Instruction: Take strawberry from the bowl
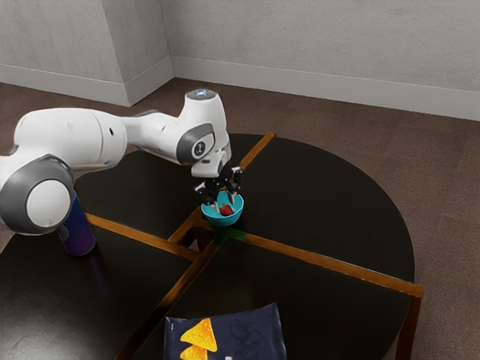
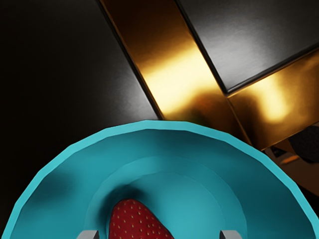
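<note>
While pale gray walls (image 1: 322, 37) are rising well beyond the turquoise bowl (image 1: 223, 220), a brown floor (image 1: 442, 157) is spreading out between them and the table that is carrying the bowl. The round-edged table (image 1: 322, 195) is reaching out on all sides of the bowl, its dark panels lying between brown strips (image 1: 330, 264) that are meeting just beside the bowl. From the exterior view's left, the white and gray arm (image 1: 82, 139) is stretching over toward the bowl and bending down above it. A dark bag (image 1: 251, 334) with orange chips pictured on it is lying flat on the table, well apart from the bowl on the side nearer the exterior camera. Toward the exterior view's left from the bowl, a blue and purple cylinder (image 1: 78, 236) is standing upright, the arm hiding its upper part. Directly over the bowl, the black gripper (image 1: 224, 205) is pointing downward, and its fingertips are reaching down at the bowl's opening. Its jaws are standing wide apart and are gripping nothing. The bowl itself is sitting upright, its rim facing up toward the gripper. Inside the bowl, the red strawberry (image 2: 132, 219) is resting low, lying nearer to one fingertip than to the other.
</note>
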